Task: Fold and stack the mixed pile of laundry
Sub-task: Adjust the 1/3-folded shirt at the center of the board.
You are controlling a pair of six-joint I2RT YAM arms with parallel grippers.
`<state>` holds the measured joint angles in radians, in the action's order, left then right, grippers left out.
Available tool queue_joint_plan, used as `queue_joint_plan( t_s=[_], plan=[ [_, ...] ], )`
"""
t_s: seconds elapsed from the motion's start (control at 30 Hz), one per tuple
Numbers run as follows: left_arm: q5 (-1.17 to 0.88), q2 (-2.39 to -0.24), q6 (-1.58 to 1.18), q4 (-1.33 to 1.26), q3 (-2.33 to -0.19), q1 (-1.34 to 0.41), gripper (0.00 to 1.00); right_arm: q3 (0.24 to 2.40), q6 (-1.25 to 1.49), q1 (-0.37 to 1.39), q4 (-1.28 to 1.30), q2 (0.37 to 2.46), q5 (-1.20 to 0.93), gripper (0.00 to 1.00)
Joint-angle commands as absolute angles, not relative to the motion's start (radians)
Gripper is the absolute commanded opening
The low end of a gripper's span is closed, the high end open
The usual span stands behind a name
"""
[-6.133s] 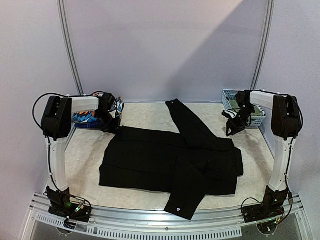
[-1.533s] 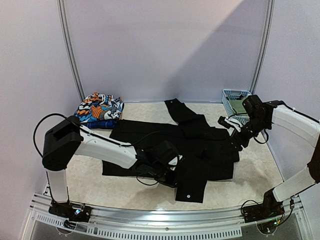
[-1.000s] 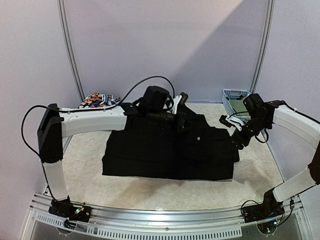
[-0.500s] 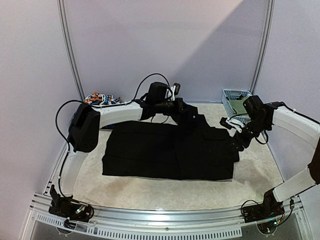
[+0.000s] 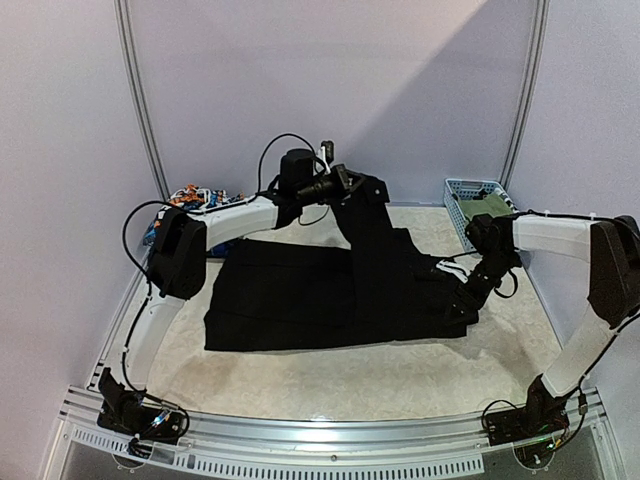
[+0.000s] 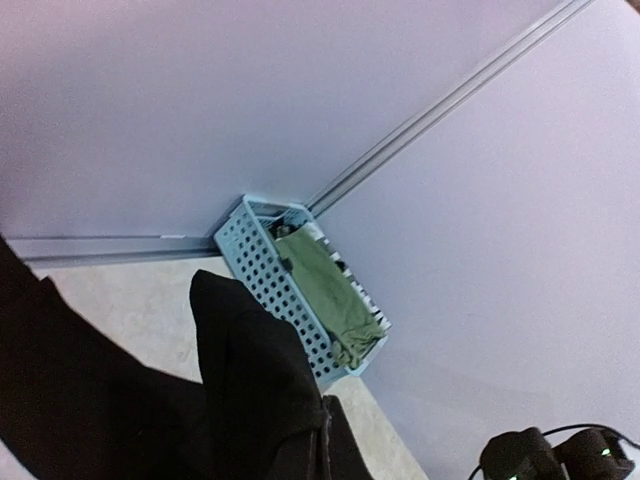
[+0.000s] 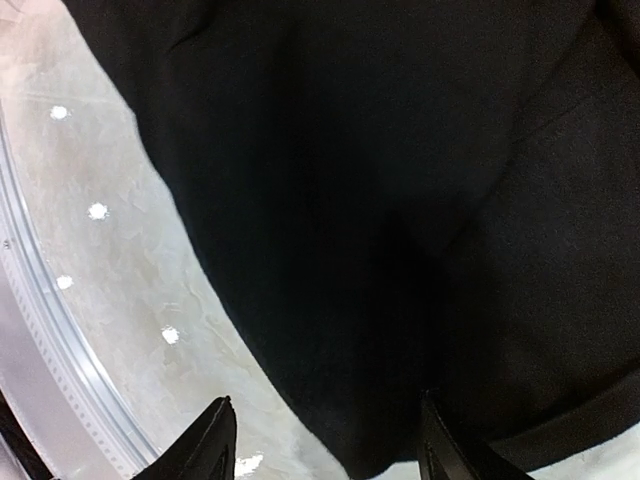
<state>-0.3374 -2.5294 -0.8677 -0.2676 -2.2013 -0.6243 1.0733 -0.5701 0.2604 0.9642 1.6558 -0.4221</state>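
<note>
The long-sleeved black shirt lies spread across the table as a wide dark slab. One sleeve (image 5: pixel 372 215) rises from it to the back centre, where my left gripper (image 5: pixel 350 183) is shut on its end. In the left wrist view that black cloth (image 6: pixel 250 380) covers the fingers. My right gripper (image 5: pixel 462 300) is low at the black shirt's right edge. Its jaws (image 7: pixel 325 450) stand wide apart in the right wrist view, with the black hem (image 7: pixel 380 300) just ahead of them. An olive-green T-shirt (image 6: pixel 325 290) lies in the basket. The orange-blue-white print (image 5: pixel 195 198) sits at the back left.
The light-blue lattice basket (image 5: pixel 478 203) stands in the back right corner against the wall, with a black-white piece (image 6: pixel 345 268) beside the green shirt. Bare marbled table (image 5: pixel 400 375) shows along the front, and its metal rail (image 7: pixel 40 330) runs well away from the right gripper.
My left gripper has carried the black sleeve higher and to the right at the back. My right arm has dropped lower, and its gripper has slid down the black shirt's right edge.
</note>
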Motion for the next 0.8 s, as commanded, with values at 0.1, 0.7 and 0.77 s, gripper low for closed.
queue_joint_plan(
  t_s=[0.1,0.7,0.77],
  plan=[
    [-0.411,-2.703,-0.966,-0.299,-2.423,-0.612,0.0,1.122,-0.563,0.252,0.999,1.718,-0.494,0.62],
    [-0.223,-2.078,-0.038,0.74,-1.879,-0.565,0.55,1.17,-0.634,0.131,1.092,1.785,-0.639,0.18],
    [-0.173,-1.83,-0.017,0.662,-1.578,-0.535,0.64,1.165,-0.655,0.13,1.098,1.789,-0.658,0.14]
  ],
)
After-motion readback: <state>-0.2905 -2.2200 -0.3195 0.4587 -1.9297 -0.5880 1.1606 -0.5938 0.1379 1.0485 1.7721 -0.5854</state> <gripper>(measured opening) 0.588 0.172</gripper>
